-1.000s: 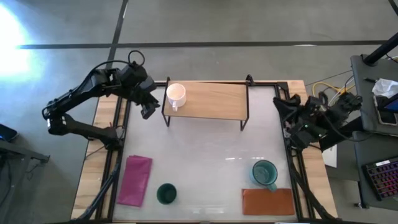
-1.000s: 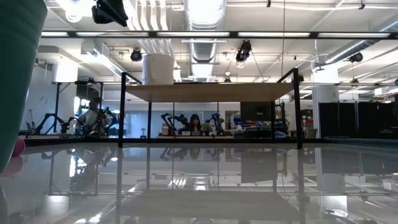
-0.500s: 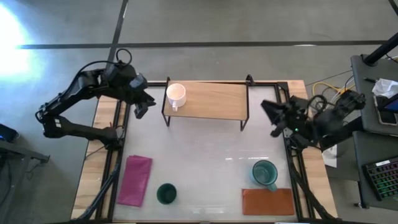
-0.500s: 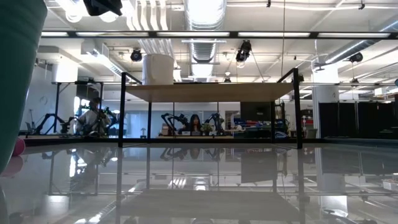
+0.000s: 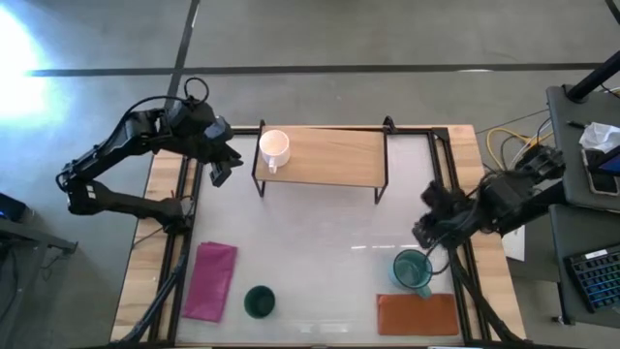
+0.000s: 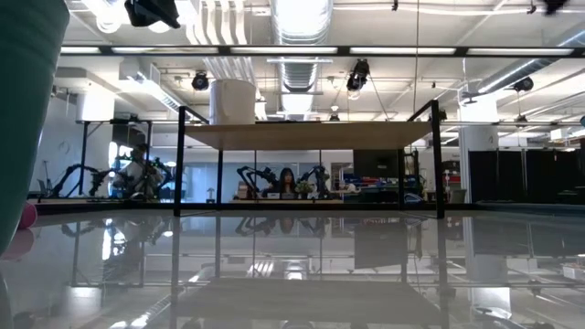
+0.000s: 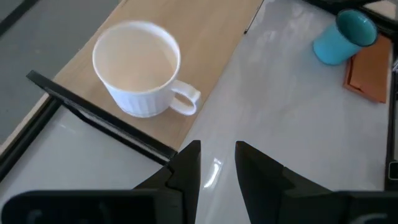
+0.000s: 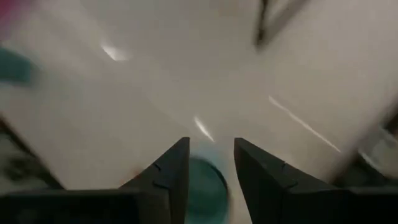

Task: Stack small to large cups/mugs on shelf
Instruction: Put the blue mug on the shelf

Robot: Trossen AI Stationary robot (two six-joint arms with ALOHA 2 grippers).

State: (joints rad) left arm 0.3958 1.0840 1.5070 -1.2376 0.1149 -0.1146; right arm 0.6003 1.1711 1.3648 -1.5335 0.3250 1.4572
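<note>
The white mug stands upright on the left end of the light-wood shelf; it also shows in the left wrist view and the low view. The teal mug stands on the table at the near right. The dark green cup stands near the front edge and shows close at the low view's left edge. My left gripper hangs open and empty just left of the shelf. My right gripper is open, just above and beyond the teal mug, touching nothing.
A pink cloth lies at the near left. A brown-orange mat lies at the near right, just in front of the teal mug. Black frame rails run along the table's left and right sides.
My right gripper has swung from the table's right edge toward the near edge and down, ending over the teal mug. My left gripper has stayed nearly still. The white mug stays on the shelf.
</note>
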